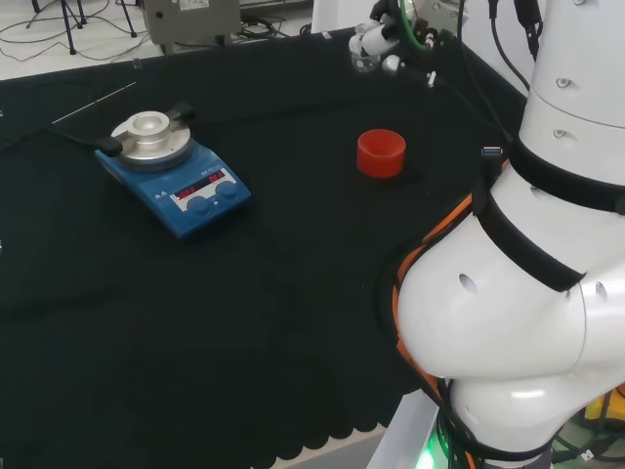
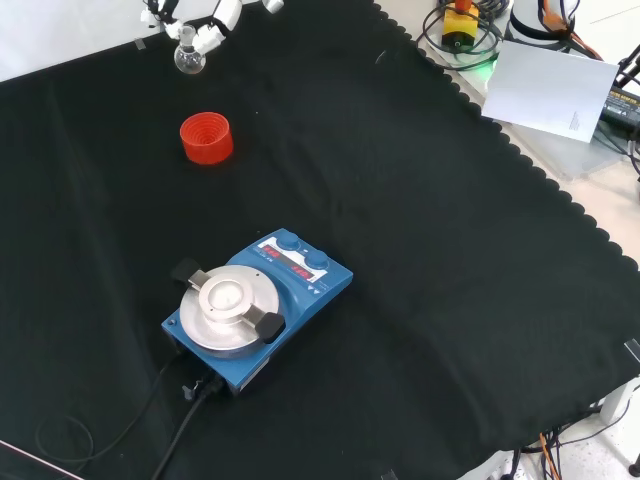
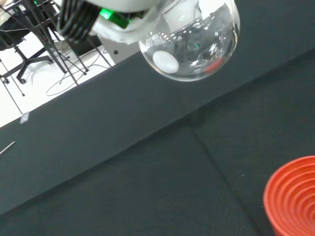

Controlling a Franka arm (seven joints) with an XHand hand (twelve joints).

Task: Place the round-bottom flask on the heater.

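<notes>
The black and white hand (image 2: 205, 30) is gripping the clear glass round-bottom flask (image 2: 189, 60), carrying it above the cloth beyond the red ribbed ring stand (image 2: 206, 138). Next, it needs carrying to the blue heater's round metal plate (image 2: 232, 303), nearer in the front view.

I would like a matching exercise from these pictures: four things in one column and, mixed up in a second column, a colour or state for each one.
Things:
1. flask
2. stand
3. heater
4. hand

Colours or states:
A. red, ribbed, nothing on it
B. blue body, silver round plate
C. white and black, fingers curled round the flask
D. clear glass, held above the cloth

Pairs: 1-D, 2-A, 3-B, 4-C
</notes>
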